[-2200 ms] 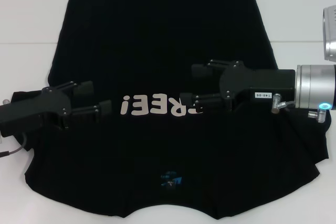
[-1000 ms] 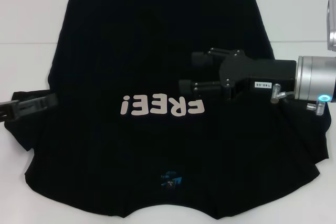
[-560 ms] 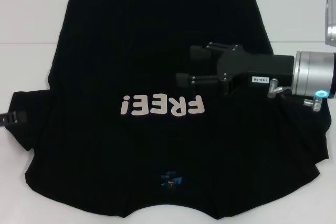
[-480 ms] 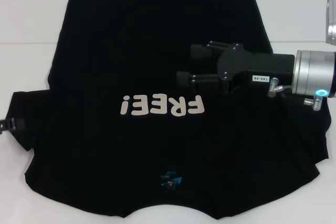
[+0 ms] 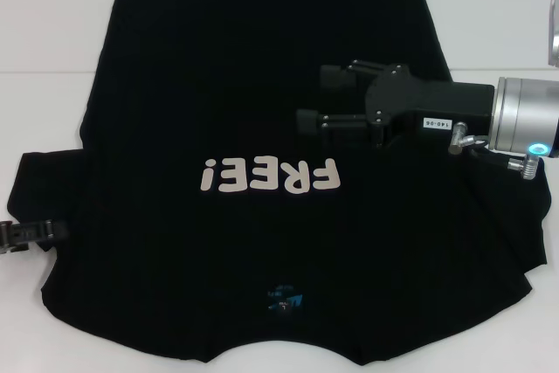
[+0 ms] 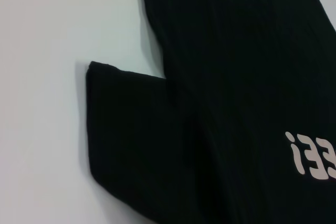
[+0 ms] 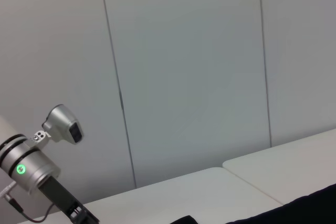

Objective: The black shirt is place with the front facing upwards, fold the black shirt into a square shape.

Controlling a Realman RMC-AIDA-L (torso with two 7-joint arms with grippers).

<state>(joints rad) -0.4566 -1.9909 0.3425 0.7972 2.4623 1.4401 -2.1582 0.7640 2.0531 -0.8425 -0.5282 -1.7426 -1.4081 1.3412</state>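
Right gripper (image 5: 310, 98) jaws gape above the black shirt (image 5: 262, 67).

Black shirt (image 5: 262, 128): collar-side hem fully visible just above head view's bottom edge; small blue neck label (image 5: 286, 297) too small to read. Left gripper (image 5: 26, 233): only its tip shows at frame's left edge, finger state unreadable. Right gripper (image 5: 319, 98): arm runs out past right edge. Left wrist view: lettering (image 6: 313, 153) cut at the edge, only part legible
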